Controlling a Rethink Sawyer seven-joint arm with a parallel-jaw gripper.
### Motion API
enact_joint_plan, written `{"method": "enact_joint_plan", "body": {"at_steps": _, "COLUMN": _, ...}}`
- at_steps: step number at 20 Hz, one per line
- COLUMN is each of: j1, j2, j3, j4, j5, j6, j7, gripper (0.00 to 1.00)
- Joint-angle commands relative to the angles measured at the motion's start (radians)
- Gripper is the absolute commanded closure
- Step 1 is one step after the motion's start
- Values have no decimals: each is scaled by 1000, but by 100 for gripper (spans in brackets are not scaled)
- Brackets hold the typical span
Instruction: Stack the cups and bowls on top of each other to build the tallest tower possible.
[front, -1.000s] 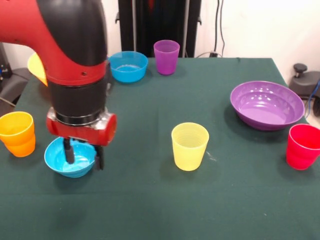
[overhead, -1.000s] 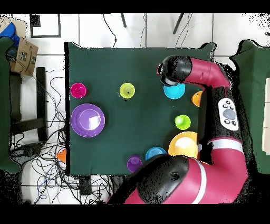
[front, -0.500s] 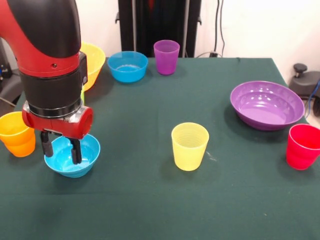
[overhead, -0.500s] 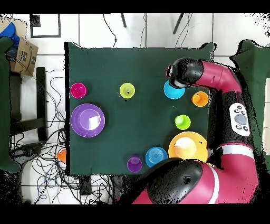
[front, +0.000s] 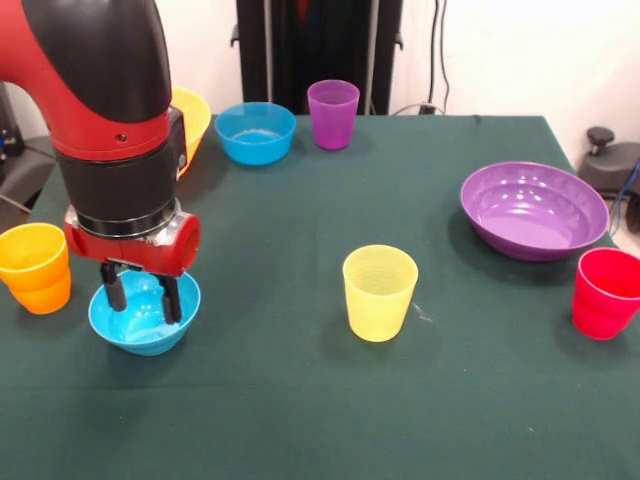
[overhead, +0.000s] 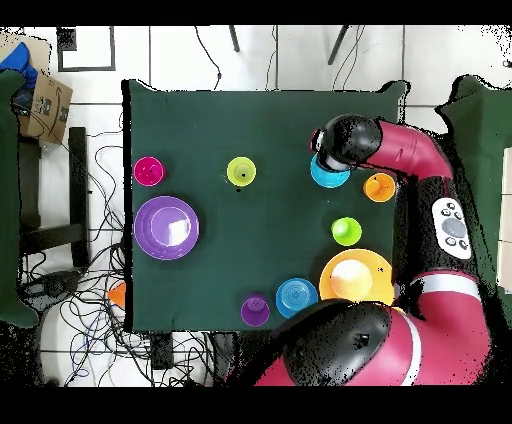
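The pincer (front: 146, 297) hangs open right over the small blue bowl (front: 150, 322), its two fingers above the rim and seemingly holding nothing. The bowl sits on the tabletop (front: 300, 400) just beside the orange cup (front: 36, 268).

front: faces robot, close | overhead: straight down | shared: table (front: 300, 420)
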Motion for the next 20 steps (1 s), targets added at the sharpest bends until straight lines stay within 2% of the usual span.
{"method": "enact_joint_plan", "body": {"at_steps": 1, "j1": -8, "j2": 26, "j3": 95, "j4": 135, "j5": -5, "j6": -3, "j7": -143, "gripper": 0}}
{"method": "enact_joint_plan", "body": {"at_steps": 10, "j1": 2, "j2": 51, "j3": 86, "j4": 121, "j5": -35, "j6": -29, "j7": -135, "gripper": 0}}
{"method": "enact_joint_plan", "body": {"at_steps": 20, "j1": 31, "j2": 54, "j3": 70, "j4": 149, "j5": -53, "j6": -88, "j7": -82, "gripper": 0}}
